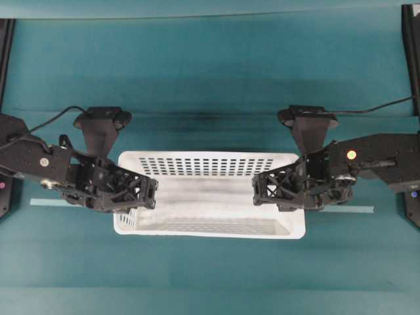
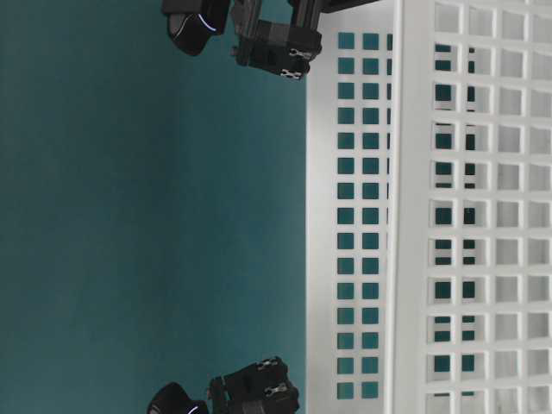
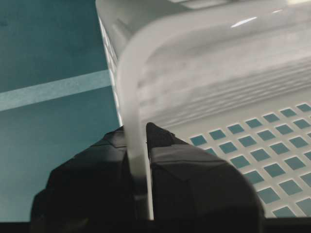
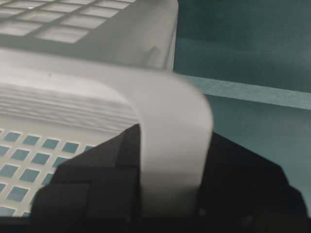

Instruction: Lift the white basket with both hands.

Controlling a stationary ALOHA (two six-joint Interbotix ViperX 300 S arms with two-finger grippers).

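Observation:
The white basket (image 1: pixel 210 228) lies crosswise at the middle of the teal table, open side up. My left gripper (image 1: pixel 149 194) is shut on the rim of its left end wall, one finger inside and one outside. The left wrist view shows the rim (image 3: pixel 130 92) pinched between the two black fingers of the left gripper (image 3: pixel 137 131). My right gripper (image 1: pixel 260 188) is shut on the rim of the right end wall. The right wrist view shows that rim (image 4: pixel 170 116) clamped in the right gripper (image 4: pixel 173 133). I cannot tell whether the basket is off the table.
A pale tape strip (image 1: pixel 46 202) runs across the teal cloth behind the basket and shows again at the right (image 1: pixel 357 210). The arm bases stand at the left edge (image 1: pixel 10 170) and the right edge (image 1: pixel 407 177). The basket's perforated walls (image 2: pixel 345 216) fill the right of the table-level view.

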